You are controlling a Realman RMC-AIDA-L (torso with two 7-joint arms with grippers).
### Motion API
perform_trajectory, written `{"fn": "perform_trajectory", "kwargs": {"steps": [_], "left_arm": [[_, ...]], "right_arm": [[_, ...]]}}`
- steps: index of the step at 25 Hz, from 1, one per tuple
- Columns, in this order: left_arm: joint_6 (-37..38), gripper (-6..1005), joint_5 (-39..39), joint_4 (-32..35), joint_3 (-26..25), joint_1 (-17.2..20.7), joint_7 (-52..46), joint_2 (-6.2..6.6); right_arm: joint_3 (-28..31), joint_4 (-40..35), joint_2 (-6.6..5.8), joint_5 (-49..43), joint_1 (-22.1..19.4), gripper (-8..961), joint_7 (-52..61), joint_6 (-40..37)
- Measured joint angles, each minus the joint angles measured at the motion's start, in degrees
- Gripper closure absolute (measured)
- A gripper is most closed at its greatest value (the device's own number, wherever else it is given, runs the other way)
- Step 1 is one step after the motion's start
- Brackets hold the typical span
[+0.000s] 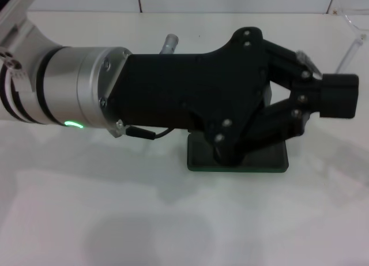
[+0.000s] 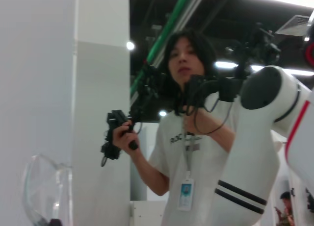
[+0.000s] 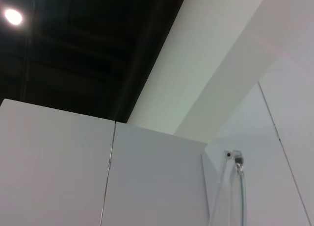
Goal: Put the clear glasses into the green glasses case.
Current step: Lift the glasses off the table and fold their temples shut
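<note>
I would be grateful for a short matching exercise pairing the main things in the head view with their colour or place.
Things:
1. left gripper
2. green glasses case
3. clear glasses
4. status light

Descriptions:
A. transparent, held up above the table, at the top right
B. glowing green on the silver wrist
C. black, reaching across above the case
D. dark, flat on the table, partly hidden by the gripper

Pairs: 1-C, 2-D, 3-A, 4-B

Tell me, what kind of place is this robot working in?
Probably a robotics lab or a room for recording robot data. A person wearing a badge holds a handheld controller beside a white robot arm, under a dark open ceiling with spotlights. The worktable is plain white, with white partition panels around it.
</note>
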Motion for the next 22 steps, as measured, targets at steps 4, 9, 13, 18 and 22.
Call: {"fn": "perform_trajectory", "kwargs": {"steps": [4, 9, 13, 18, 22], "left_arm": [[-0.60, 946, -0.10, -0.10, 0.00, -0.20, 0.03, -0.11], [-0.96, 945, -0.69, -0.14, 0.09, -0.29, 0.67, -0.21], [-1.01, 945, -1.96, -0.21, 0.24, -0.34, 1.28, -0.13], [-1.76, 945, -2.91, -0.23, 0.01, -0.40, 1.41, -0.06], [-2.37, 945, -3.04, -0.23, -0.10, -0.43, 1.42, 0.01]], "right_arm": [[-0.11, 0.02, 0.00, 0.05, 0.11, 900, -0.18, 0.08], [-0.13, 0.13, 0.00, -0.09, 0.31, 901, -0.18, 0.09], [-1.29, 0.85, 0.00, -0.28, 0.94, 901, -0.67, 0.12], [-4.71, 0.98, 0.00, -0.40, 1.71, 901, -1.20, 1.21], [-8.21, 0.99, 0.00, -0.43, 2.30, 901, -2.18, 2.63]]}}
